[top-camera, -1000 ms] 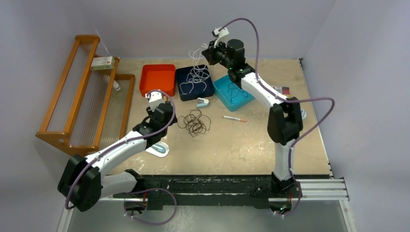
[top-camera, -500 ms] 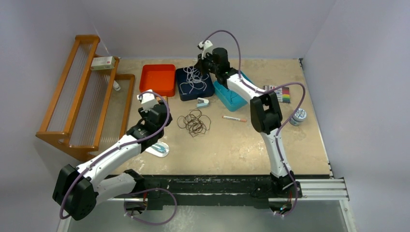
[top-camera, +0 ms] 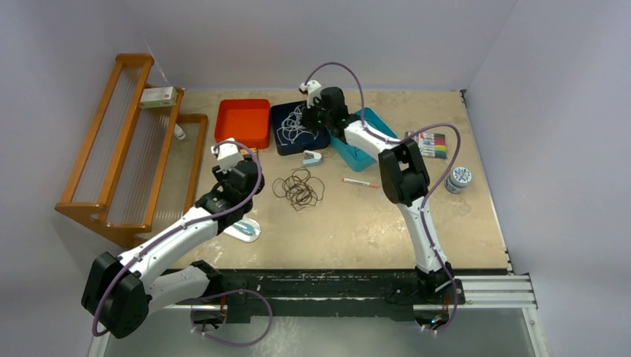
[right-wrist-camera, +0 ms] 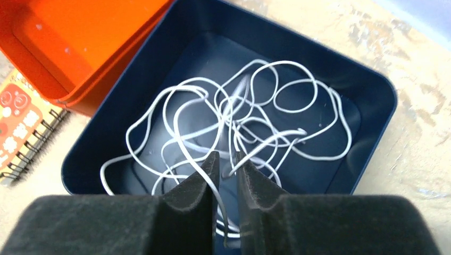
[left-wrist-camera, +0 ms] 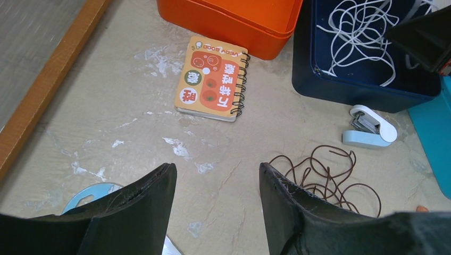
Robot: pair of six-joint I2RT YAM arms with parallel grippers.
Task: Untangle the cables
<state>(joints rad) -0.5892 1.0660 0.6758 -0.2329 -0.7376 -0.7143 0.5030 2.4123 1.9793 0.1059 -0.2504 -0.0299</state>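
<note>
A white cable (top-camera: 294,126) lies in loose coils in the navy tray (top-camera: 277,146); it also shows in the right wrist view (right-wrist-camera: 266,106) and the left wrist view (left-wrist-camera: 361,32). My right gripper (top-camera: 311,113) hangs low over that tray; its jaws (right-wrist-camera: 226,156) stand a narrow gap apart with one white strand running between them. A dark brown cable (top-camera: 299,187) lies tangled on the table, also in the left wrist view (left-wrist-camera: 324,178). A black cable (top-camera: 359,138) lies in the teal tray. My left gripper (top-camera: 232,165) is open and empty (left-wrist-camera: 217,170), left of the brown tangle.
An orange tray (top-camera: 243,123) stands left of the navy one. A small notebook (left-wrist-camera: 213,77), a blue stapler (top-camera: 312,158), a red-and-white pen (top-camera: 361,182), a marker set (top-camera: 433,144) and a round tin (top-camera: 457,178) lie about. A wooden rack (top-camera: 126,141) stands at the left.
My right gripper came down and leftward with the white cable from high above the trays to just over the navy tray; the cable now rests in it. My left gripper shifted slightly left.
</note>
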